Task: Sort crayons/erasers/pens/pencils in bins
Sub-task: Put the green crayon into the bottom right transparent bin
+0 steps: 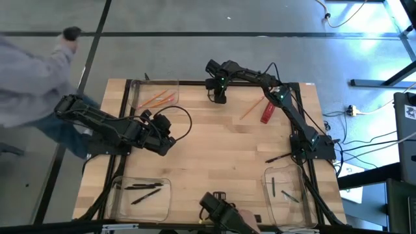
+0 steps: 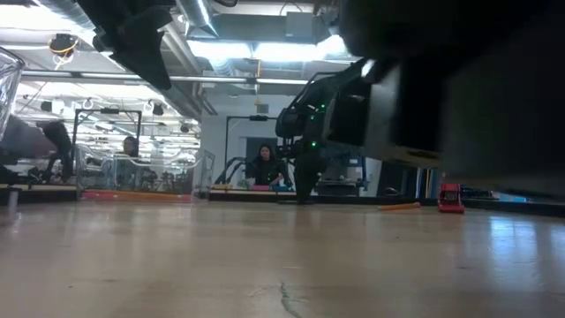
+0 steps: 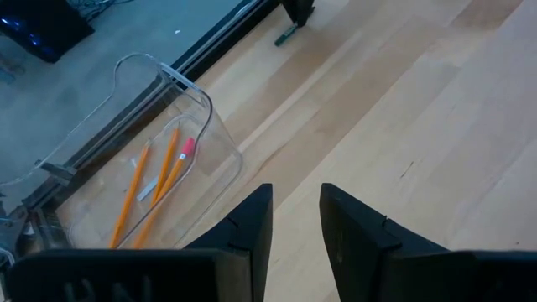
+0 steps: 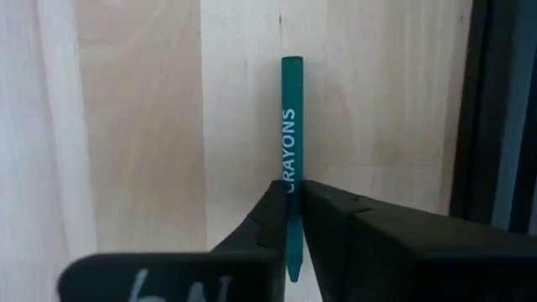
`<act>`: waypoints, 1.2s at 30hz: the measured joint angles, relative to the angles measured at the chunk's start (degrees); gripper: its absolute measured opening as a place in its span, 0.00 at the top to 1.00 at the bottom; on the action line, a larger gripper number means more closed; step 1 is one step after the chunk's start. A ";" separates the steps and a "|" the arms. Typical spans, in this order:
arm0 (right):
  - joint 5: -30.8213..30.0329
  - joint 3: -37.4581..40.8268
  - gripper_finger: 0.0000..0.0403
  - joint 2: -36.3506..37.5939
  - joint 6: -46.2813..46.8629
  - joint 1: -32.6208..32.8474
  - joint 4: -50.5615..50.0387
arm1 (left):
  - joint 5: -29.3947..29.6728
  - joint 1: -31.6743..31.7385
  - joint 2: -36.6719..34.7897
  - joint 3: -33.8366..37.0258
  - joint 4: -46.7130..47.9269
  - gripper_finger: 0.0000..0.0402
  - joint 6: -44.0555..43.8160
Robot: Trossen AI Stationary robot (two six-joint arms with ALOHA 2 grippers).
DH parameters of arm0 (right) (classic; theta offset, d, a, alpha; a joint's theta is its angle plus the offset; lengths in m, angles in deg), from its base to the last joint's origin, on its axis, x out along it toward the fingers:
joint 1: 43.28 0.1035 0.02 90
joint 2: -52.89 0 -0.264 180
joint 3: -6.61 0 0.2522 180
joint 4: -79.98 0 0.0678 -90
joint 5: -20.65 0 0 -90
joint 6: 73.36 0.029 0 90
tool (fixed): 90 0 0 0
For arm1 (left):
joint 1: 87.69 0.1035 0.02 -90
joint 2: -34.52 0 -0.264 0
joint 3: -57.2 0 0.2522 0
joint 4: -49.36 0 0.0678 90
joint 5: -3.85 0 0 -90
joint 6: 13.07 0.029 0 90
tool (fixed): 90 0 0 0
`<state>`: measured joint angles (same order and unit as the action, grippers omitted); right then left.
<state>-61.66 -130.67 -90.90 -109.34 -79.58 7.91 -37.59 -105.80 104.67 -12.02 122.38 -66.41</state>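
A green crayon (image 4: 289, 126) marked CRAYONS lies on the wooden table near its far edge, with my right gripper (image 4: 291, 189) shut on it; from above that gripper (image 1: 218, 97) stands at the far middle. My left gripper (image 3: 295, 210) hangs open over the table's left half (image 1: 166, 143), holding nothing. Orange pencils (image 3: 155, 180) lie in the far-left bin (image 1: 155, 96). Black pens (image 1: 144, 190) lie in the near-left bin (image 1: 117, 201). The near-right bin (image 1: 294, 208) holds a few sticks. A loose pencil (image 1: 250, 109) lies at the far right. My right gripper pinches the green crayon between its two fingers, at the lettered wrapper (image 4: 289, 174) toward one end. The fingers come from above, pointing down, and lie across the crayon. The crayon lies flat on the table, and its short end (image 4: 294, 268) shows between the fingers.
A red boxy thing lies beside the loose pencil at the far right. A black pen (image 1: 276, 158) lies near the right arm's base. A person's sleeve (image 1: 29, 78) is beyond the table's left edge. The table's middle (image 1: 221, 149) is bare wood.
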 joint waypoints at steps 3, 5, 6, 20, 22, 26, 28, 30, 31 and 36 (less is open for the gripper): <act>1.04 0.06 0.93 0.00 1.27 0.00 1.27 | 0.00 0.00 0.00 0.00 0.00 0.76 0.00; 2.64 0.06 0.93 -0.02 2.23 -0.08 2.07 | 0.00 0.00 0.01 0.00 0.00 0.76 0.01; 3.02 0.06 0.92 -0.06 2.75 -0.11 2.23 | 0.00 0.00 0.00 0.00 -0.01 0.76 0.02; 2.47 0.04 0.93 0.16 4.70 0.02 1.87 | -0.02 -0.04 0.00 0.00 0.00 0.76 0.02; 2.46 -0.21 0.93 0.20 5.82 0.02 1.42 | -0.02 -0.04 0.00 0.00 0.00 0.76 0.02; 2.46 -1.04 0.93 0.20 7.48 0.07 -0.34 | -0.02 -0.04 0.00 0.00 0.00 0.76 0.02; 2.50 -1.55 0.93 0.20 8.71 0.11 -2.04 | -0.18 -0.04 0.01 0.00 0.00 0.76 0.02; 2.80 -2.14 0.93 0.20 9.78 0.11 -2.63 | -0.57 -0.04 0.00 0.00 0.00 0.76 0.02; 3.05 -2.36 0.93 0.23 10.23 0.11 -3.23 | -0.78 -0.04 0.00 0.00 0.00 0.76 0.02; 4.10 -2.43 0.93 0.75 10.50 0.28 -4.62 | -1.36 -0.04 0.02 0.00 0.00 0.76 0.02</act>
<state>-57.56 -133.10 -90.15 -98.84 -79.30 3.29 -38.95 -105.84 104.69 -12.02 122.38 -66.39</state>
